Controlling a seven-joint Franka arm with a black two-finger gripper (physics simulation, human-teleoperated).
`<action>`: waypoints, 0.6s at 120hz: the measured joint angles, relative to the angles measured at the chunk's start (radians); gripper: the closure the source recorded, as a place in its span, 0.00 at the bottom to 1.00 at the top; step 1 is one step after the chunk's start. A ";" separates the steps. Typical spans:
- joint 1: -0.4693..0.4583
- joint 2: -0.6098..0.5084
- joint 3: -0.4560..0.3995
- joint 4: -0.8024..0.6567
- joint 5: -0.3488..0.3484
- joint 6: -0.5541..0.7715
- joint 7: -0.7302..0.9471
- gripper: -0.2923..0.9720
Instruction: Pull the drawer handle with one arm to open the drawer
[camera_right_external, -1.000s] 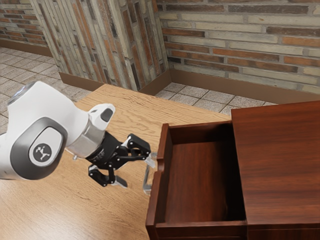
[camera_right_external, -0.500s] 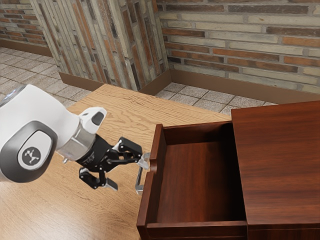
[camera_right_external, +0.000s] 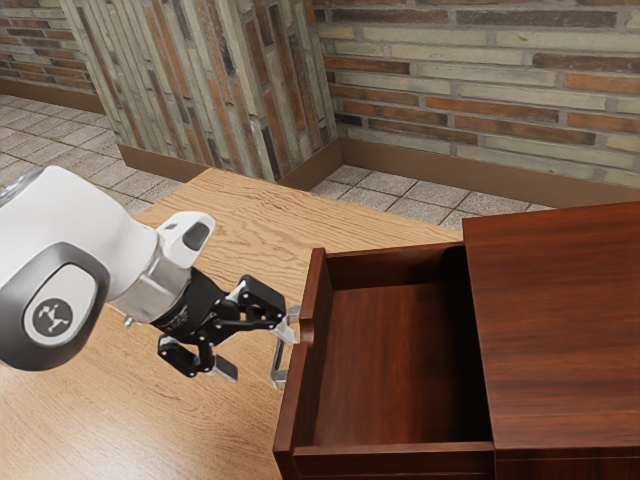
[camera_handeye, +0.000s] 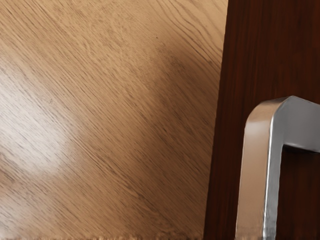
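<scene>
Editor: Further out than a second ago, that drawer (camera_right_external: 390, 350)?

Photographer: Yes. Its front has slid toward the exterior view's left since then, and the arm (camera_right_external: 70, 270) has drawn back with it. Over the last half second, hardly any shift.

Editor: What's nearest?

Photographer: The white arm, entering from the exterior view's left. Its black tool (camera_right_external: 258, 346) has its fingers spread wide, clamped on nothing. The upper finger (camera_right_external: 287, 322) sits against the top end of the silver handle (camera_right_external: 279, 365); the lower one hangs apart from it, over the tabletop (camera_right_external: 230, 230).

Editor: And the wrist view?

Photographer: The handle's (camera_handeye: 260, 170) bent corner, close up against the dark drawer front (camera_handeye: 250, 50), with oak tabletop (camera_handeye: 100, 100) beside it.

Editor: Beyond?

Photographer: The drawer stands well out of the cabinet (camera_right_external: 560, 320), its wooden bottom showing. Behind lie the tiled floor (camera_right_external: 420, 190) and brick wall (camera_right_external: 480, 80).
</scene>
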 joint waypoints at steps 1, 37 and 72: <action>-0.001 -0.001 0.000 0.000 0.000 0.000 0.000 0.23; -0.009 -0.046 -0.016 -0.003 0.006 -0.015 0.000 0.23; -0.006 -0.016 -0.078 0.259 0.254 -0.178 0.075 0.23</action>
